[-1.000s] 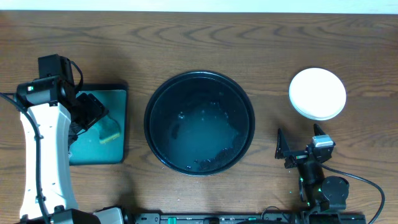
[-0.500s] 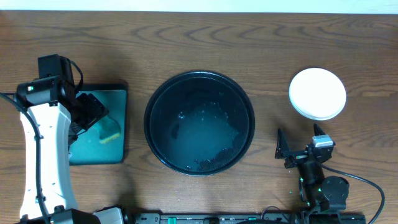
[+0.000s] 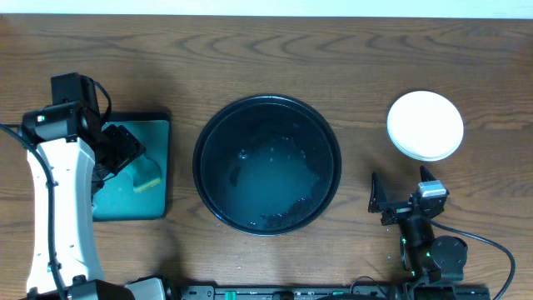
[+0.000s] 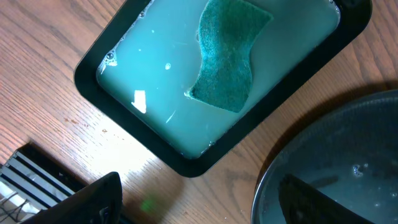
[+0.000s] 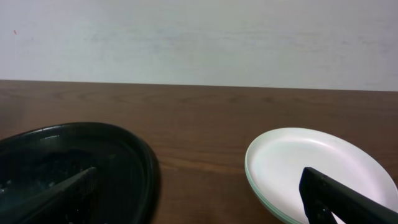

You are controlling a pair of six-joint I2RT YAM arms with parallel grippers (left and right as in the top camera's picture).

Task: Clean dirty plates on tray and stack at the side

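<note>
The plates (image 3: 425, 125) stand in one stack at the right of the table, a white one on top and pale green rims under it (image 5: 317, 171). The round black tray (image 3: 267, 163) sits mid-table with no plate on it, only a wet film and small smears; its rim shows in the left wrist view (image 4: 273, 174) and the right wrist view (image 5: 140, 162). My left gripper (image 3: 125, 150) is open and empty above the teal tray. My right gripper (image 3: 404, 196) is open and empty, near the table's front edge, below the stack.
A rectangular dark-rimmed teal tray (image 3: 158, 196) with soapy water lies at the left, a green sponge (image 4: 230, 59) in it. The left arm's white link runs down the left edge. A black rail lies along the front edge.
</note>
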